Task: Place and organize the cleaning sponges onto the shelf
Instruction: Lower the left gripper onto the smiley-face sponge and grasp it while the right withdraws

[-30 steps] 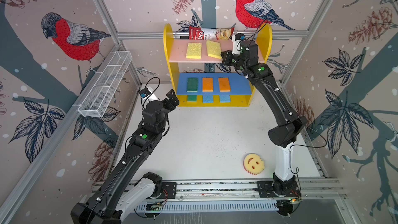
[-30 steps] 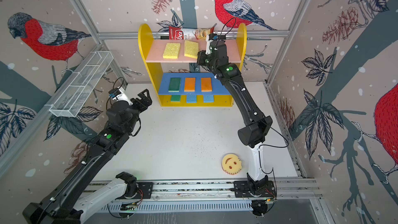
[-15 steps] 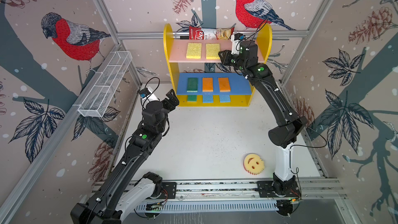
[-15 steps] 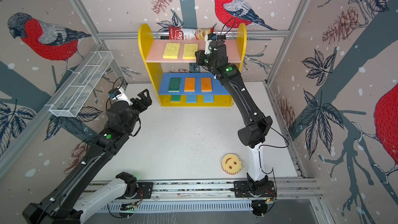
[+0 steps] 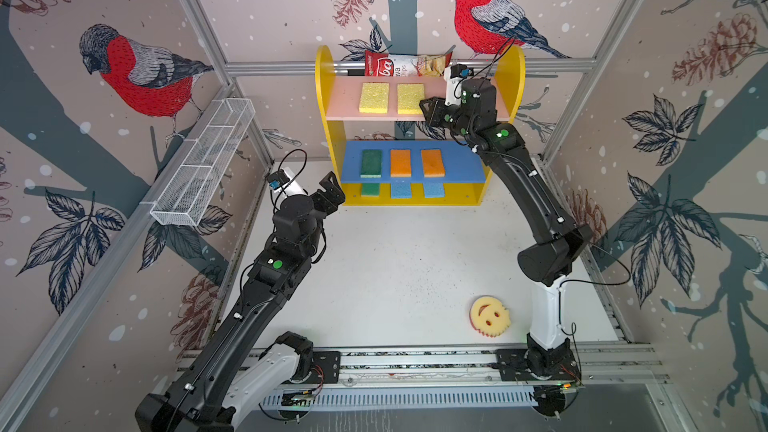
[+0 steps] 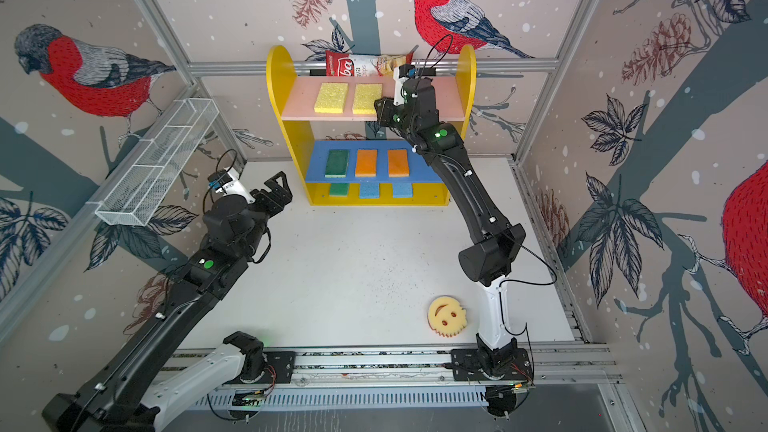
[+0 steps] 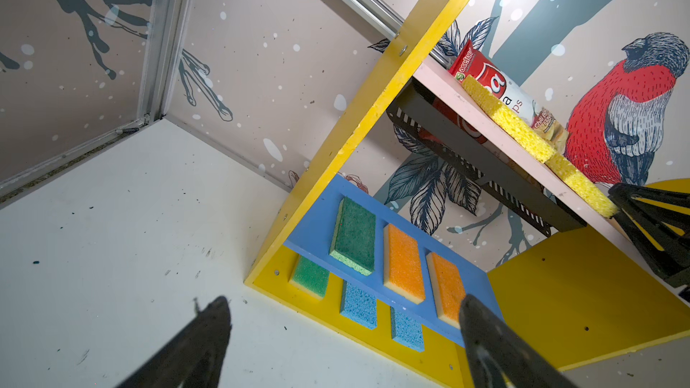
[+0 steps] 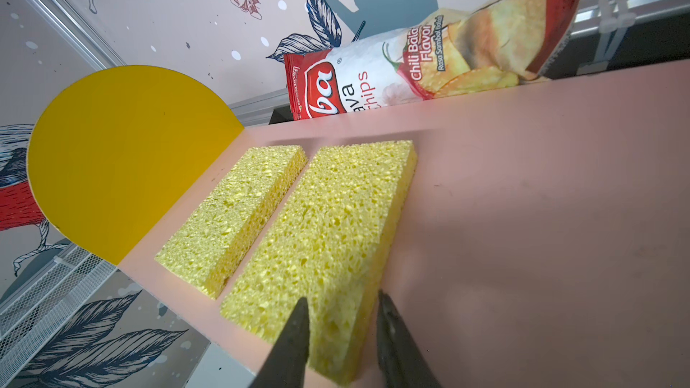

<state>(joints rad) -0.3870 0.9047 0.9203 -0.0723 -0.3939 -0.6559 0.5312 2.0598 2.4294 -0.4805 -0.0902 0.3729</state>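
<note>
The shelf (image 5: 328,126) stands at the back. On its pink top board lie two yellow sponges (image 5: 374,97) (image 5: 409,98) side by side. My right gripper (image 8: 342,295) is at the near corner of the right-hand one (image 8: 328,225), jaws slightly open: one finger over its top, the other a little off its side. The blue board carries a green sponge (image 5: 371,163) and two orange ones (image 5: 400,162). The yellow base has one green and two blue. A round smiley sponge (image 5: 489,316) lies on the table by the right arm's base. My left gripper (image 7: 343,298) hangs open and empty before the shelf.
A red-and-white chips bag (image 8: 410,69) leans behind the top board. A black slotted basket (image 7: 485,166) hangs behind the shelf under that board. A white wire-mesh basket (image 5: 199,172) is fixed to the left wall. The shelf's right side panel (image 5: 513,76) stands close to my right wrist.
The second yellow sponge went from skewed to lying flat and straight beside the first. My right jaws have widened off it. The left arm has not moved.
</note>
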